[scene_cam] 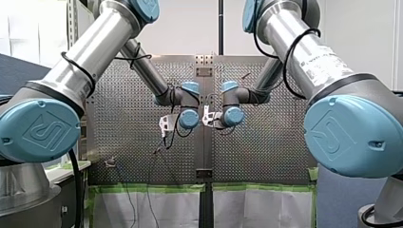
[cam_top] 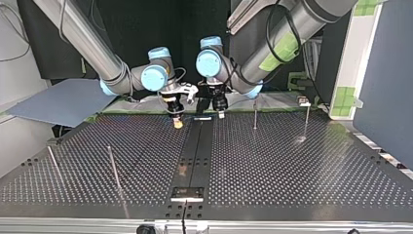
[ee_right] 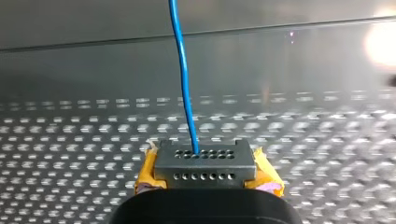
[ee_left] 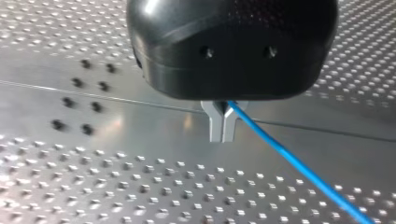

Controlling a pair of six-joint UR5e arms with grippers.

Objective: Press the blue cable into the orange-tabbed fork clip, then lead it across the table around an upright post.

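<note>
In the left wrist view my left gripper (ee_left: 223, 136) has its metal fingers pressed together on the blue cable (ee_left: 299, 164), which runs away from them low over the table. In the right wrist view my right gripper (ee_right: 205, 161), with yellow pads, is spread around a grey block with holes, from which the same blue cable (ee_right: 183, 84) leads straight ahead of it. In the top view both grippers hang close together over the table's far middle strip, my right gripper (cam_top: 178, 122) at left and my left gripper (cam_top: 220, 113) at right. A small clip (cam_top: 304, 101) sits at the far right; its colour is unclear.
Thin upright posts stand on the perforated table: two at the top view's far right (cam_top: 255, 116) (cam_top: 306, 122) and two at its near left (cam_top: 115, 168) (cam_top: 53, 163). A smooth metal strip (cam_top: 195, 156) runs down the table's middle.
</note>
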